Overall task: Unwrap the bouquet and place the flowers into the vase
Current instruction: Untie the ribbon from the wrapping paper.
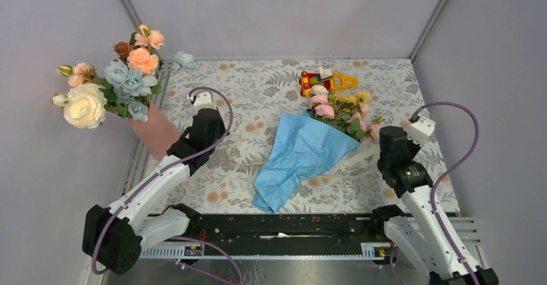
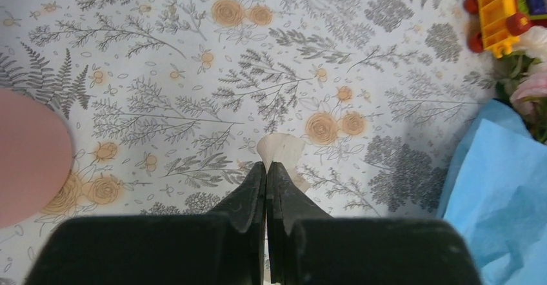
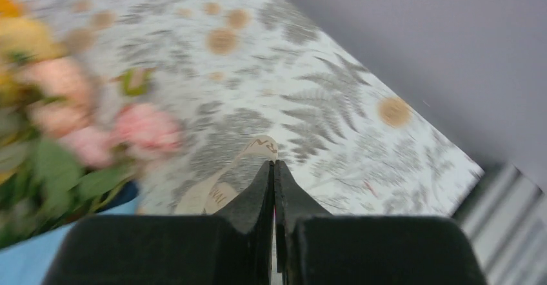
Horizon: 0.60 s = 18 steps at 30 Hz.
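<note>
Since the bouquet (image 1: 322,130) lay light and limp on the surface (image 1: 258,85), well apart from the vase (image 1: 155,133), I judged its cream ribbon (image 3: 219,191) the place to pull. My right pincer (image 3: 272,162) was pinched shut on it; my left pincer (image 2: 266,164) was closed on it too.

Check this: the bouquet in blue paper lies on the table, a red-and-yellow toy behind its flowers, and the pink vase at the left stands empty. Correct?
Only the vase is wrong: not empty, it holds peach, dusty-blue and cream blooms, as the top external view shows. The bouquet and toy are as you say.
</note>
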Each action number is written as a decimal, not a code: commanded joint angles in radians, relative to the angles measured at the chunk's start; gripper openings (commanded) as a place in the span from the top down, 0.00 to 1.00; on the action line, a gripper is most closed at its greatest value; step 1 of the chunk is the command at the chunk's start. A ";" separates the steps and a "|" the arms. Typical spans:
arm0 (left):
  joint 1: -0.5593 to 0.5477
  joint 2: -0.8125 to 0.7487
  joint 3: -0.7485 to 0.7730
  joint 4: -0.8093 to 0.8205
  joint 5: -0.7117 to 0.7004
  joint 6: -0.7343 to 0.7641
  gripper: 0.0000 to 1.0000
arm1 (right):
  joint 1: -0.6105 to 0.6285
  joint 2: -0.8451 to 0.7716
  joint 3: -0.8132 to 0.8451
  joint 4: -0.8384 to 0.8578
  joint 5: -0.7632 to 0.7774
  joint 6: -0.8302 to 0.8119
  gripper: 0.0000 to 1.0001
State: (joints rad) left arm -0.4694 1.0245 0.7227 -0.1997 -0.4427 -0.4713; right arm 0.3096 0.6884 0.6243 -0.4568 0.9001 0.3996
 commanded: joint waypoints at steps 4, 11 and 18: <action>0.005 0.026 0.073 -0.063 -0.089 0.045 1.00 | -0.270 0.036 0.033 -0.164 0.150 0.240 1.00; 0.005 0.059 0.104 -0.093 -0.173 0.044 1.00 | -0.303 -0.084 0.028 -0.195 0.438 0.289 0.97; 0.003 0.058 0.088 -0.051 -0.059 0.070 0.53 | -0.317 -0.070 0.028 -0.191 0.299 0.269 0.10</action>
State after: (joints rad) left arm -0.4694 1.0924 0.7868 -0.3054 -0.5571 -0.4316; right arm 0.0040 0.6075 0.6254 -0.6483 1.2137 0.6392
